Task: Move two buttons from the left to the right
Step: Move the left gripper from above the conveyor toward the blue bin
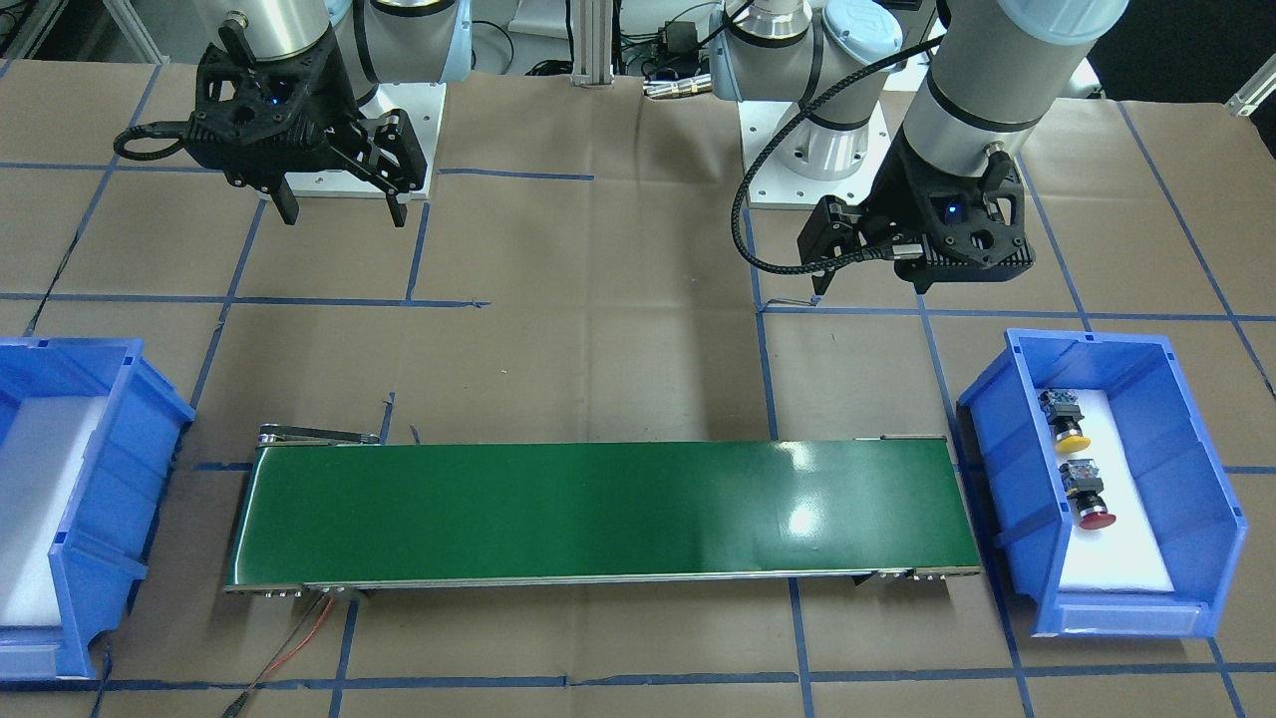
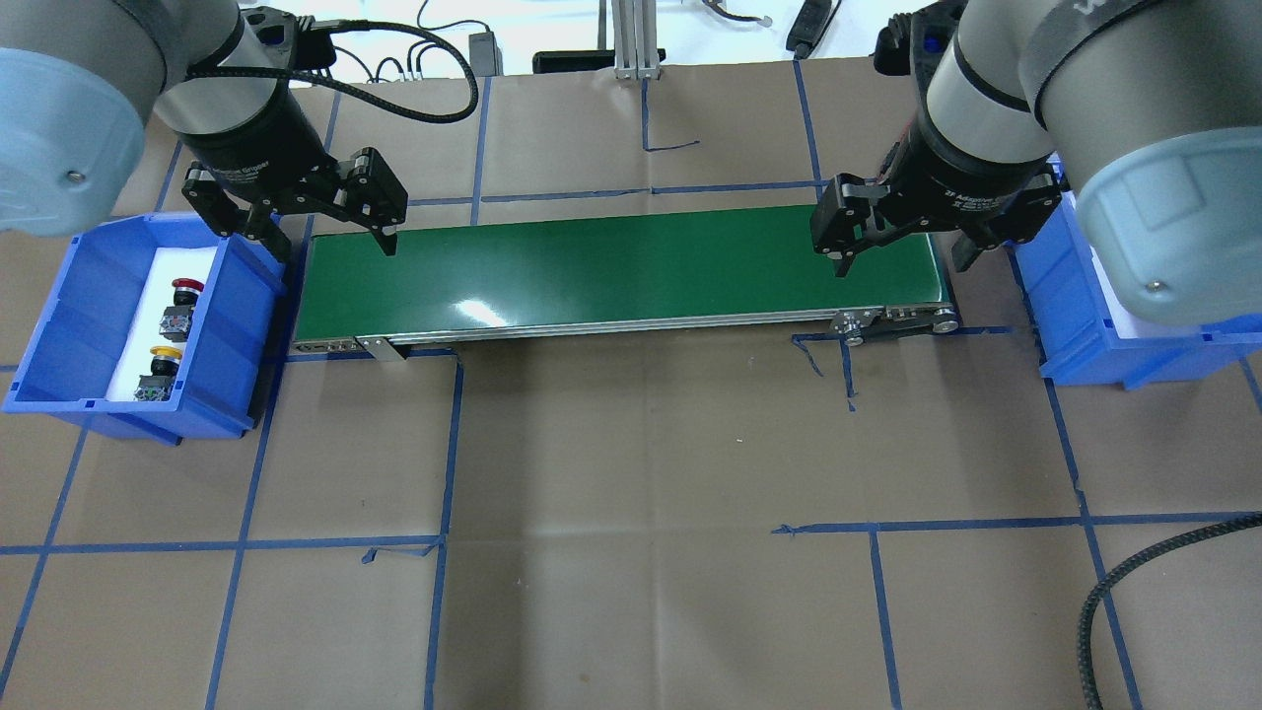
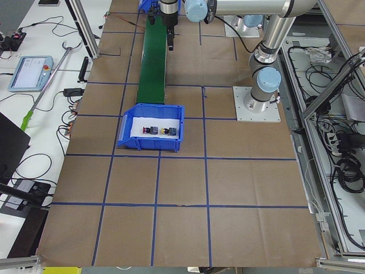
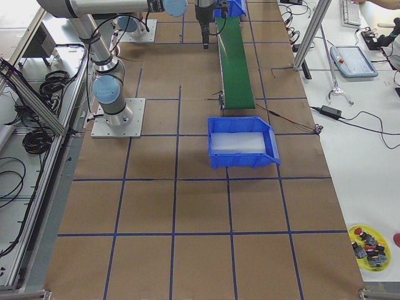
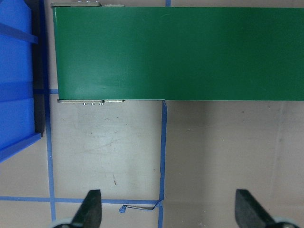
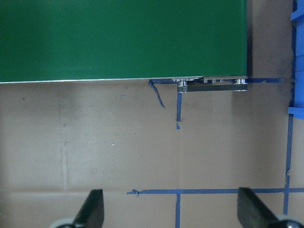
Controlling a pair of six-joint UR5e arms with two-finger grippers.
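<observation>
The yellow button (image 1: 1069, 420) and the red button (image 1: 1090, 498) lie on white foam in the left blue bin (image 1: 1191, 469). In the overhead view the red button (image 2: 183, 297) is farther from the robot than the yellow button (image 2: 162, 366). My left gripper (image 2: 330, 240) is open and empty. It hovers beside that bin, over the brown paper on the robot's side of the green conveyor belt's left end. My right gripper (image 2: 902, 258) is open and empty over the brown paper on the robot's side of the belt's right end. The wrist views show the left gripper (image 5: 169, 209) and the right gripper (image 6: 172, 209) with jaws wide apart above brown paper.
A second blue bin (image 1: 70, 479) with a white foam liner stands past the belt's right end and holds nothing; it also shows in the exterior right view (image 4: 244, 147). Blue tape lines grid the brown paper table cover. A yellow dish (image 4: 369, 247) of small parts sits at the table's right end.
</observation>
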